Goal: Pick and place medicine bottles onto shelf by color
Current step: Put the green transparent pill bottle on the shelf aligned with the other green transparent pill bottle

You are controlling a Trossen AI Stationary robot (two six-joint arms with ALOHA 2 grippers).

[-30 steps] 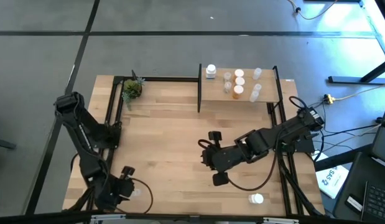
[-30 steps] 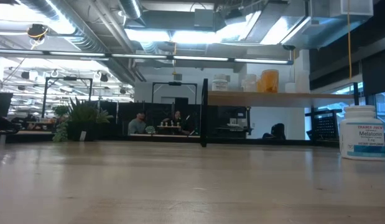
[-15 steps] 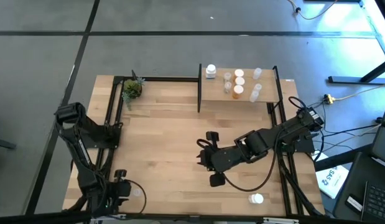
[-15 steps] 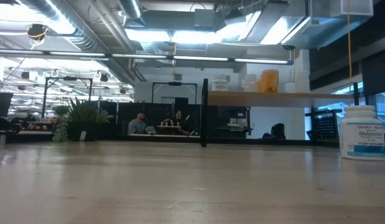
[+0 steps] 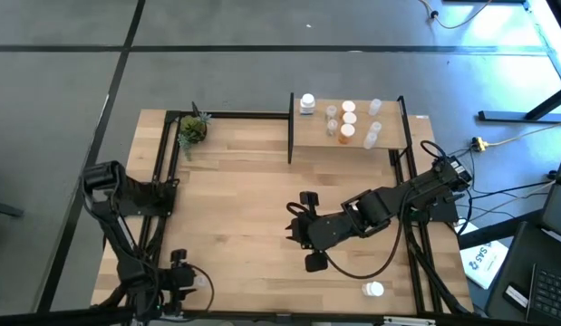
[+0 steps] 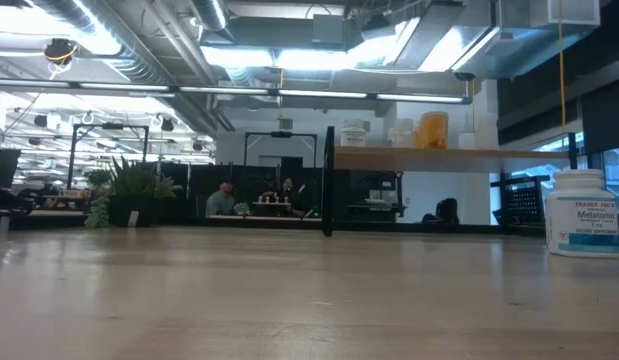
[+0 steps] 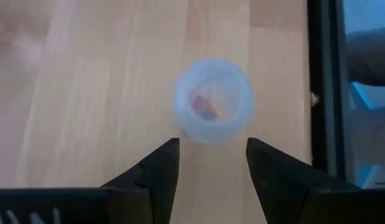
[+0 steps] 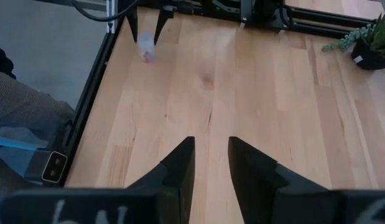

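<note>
My left jaws [image 7: 209, 163] stand open above a clear bottle [image 7: 213, 100] at the near left corner of the surface [image 5: 244, 199], one finger on either side of it, with nothing held. My right jaws [image 8: 209, 160] hang over the middle of the surface, parted a little and empty.

The surface is a wide pale wooden top with a black frame around it. The shelf [image 5: 353, 143] stands at its far edge, right of centre, a small wooden board between black posts. A green plant [image 5: 192, 129] sits at the far left corner.

On the shelf stand several bottles: a white one [image 5: 306, 104] at its left end, then orange ones with white caps [image 5: 348, 133] and clear ones [image 5: 372, 135]. One more white bottle [image 5: 374, 289] stands on the surface near the right front edge.
</note>
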